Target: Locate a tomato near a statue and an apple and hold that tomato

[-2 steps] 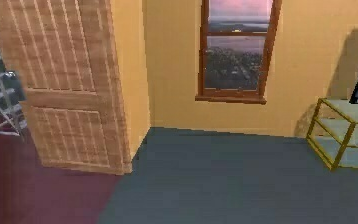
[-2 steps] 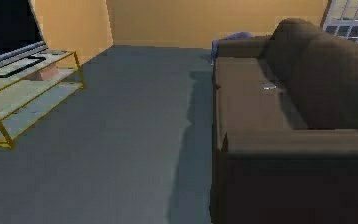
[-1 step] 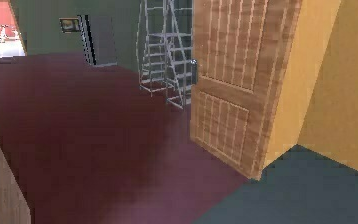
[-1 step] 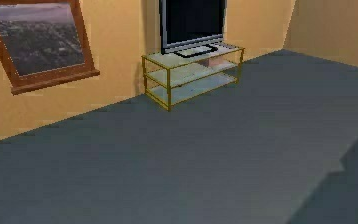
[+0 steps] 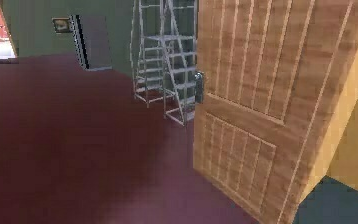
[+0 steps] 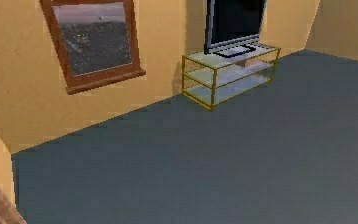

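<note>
A wooden door (image 5: 272,95) with a metal handle (image 5: 201,88) stands ajar at the forward view's right. Past it lies a dark maroon floor (image 5: 77,140). In the arm side view a grey floor (image 6: 207,150) runs up to a yellow wall (image 6: 27,90).
Two metal stepladders (image 5: 159,55) stand by the door's edge. A dark panel (image 5: 90,40) leans on the far wall next to a small framed picture (image 5: 61,23). A television (image 6: 235,22) sits on a glass stand (image 6: 230,72); a wood-framed window (image 6: 93,40) is left of it.
</note>
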You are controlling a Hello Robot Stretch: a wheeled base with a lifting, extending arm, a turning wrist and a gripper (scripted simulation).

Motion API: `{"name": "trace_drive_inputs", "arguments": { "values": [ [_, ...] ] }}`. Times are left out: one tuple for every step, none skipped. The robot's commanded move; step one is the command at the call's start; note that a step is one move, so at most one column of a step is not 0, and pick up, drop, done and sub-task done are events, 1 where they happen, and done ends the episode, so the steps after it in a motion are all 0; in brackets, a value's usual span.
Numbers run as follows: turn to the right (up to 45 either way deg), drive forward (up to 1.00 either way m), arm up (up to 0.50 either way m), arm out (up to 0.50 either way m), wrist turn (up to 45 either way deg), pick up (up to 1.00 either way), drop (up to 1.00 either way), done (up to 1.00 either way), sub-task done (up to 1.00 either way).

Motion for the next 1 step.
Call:
{"name": "trace_drive_inputs", "arguments": {
  "values": [
    [-36.0, 0.0, 0.0, 0.0, 0.0, 0.0, 0.0, 0.0, 0.0]
  ]
}}
